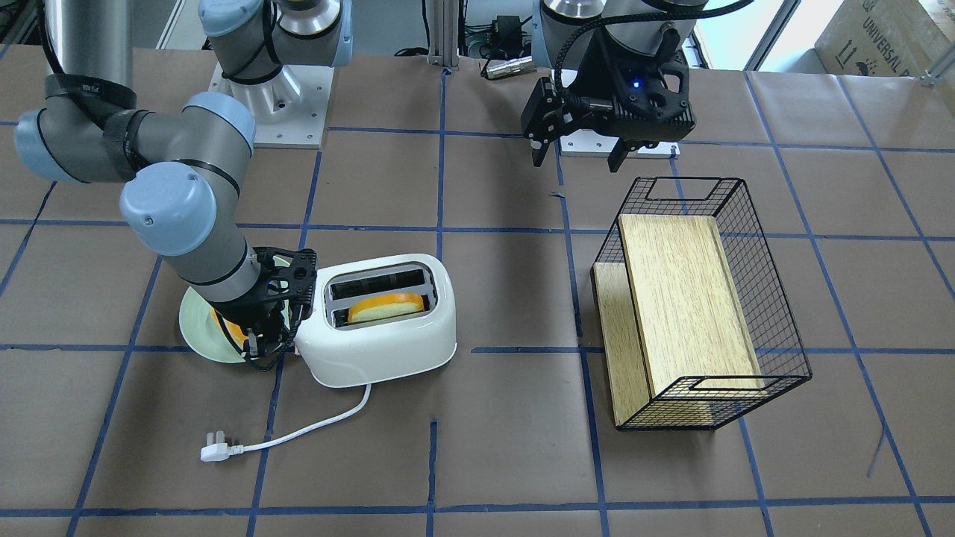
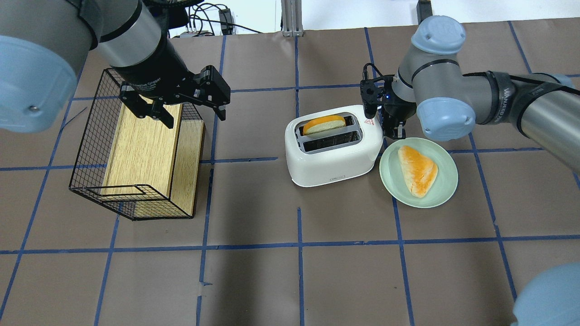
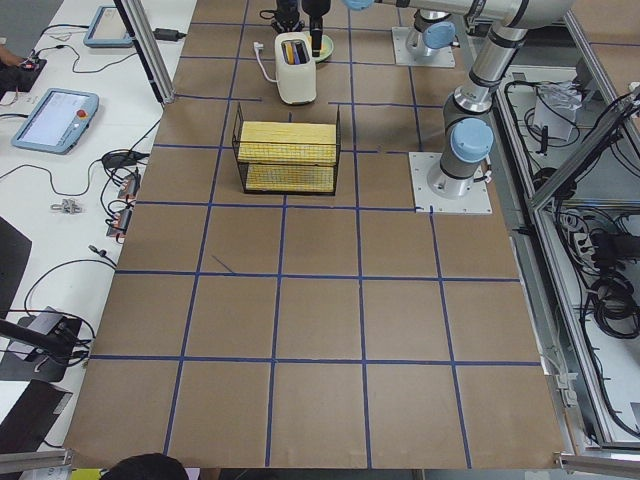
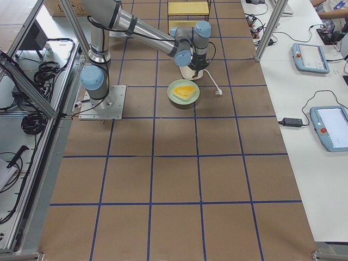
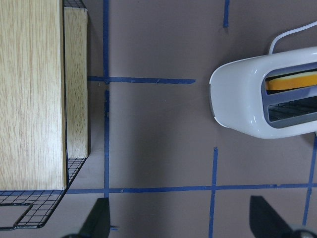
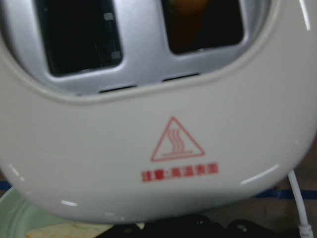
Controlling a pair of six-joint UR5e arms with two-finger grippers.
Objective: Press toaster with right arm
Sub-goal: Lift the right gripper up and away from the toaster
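We see the right gripper (image 2: 394, 132) low at the toaster's (image 2: 333, 158) end, beside the green plate (image 2: 446, 197); can't tell its jaw opening. The toaster is right of the wire basket (image 2: 90, 149), 1 bread slice (image 2: 324, 124) in its 2 slots. The left gripper (image 2: 195, 120) is spread wide above bare table beside the basket.

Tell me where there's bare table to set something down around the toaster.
Bare: the stretch between the wire basket and the toaster, and the wide strip on the robot's side of toaster and plate. Crowded: the toaster's end, where the right hand and plate sit close; its cord trails across the operators' side.
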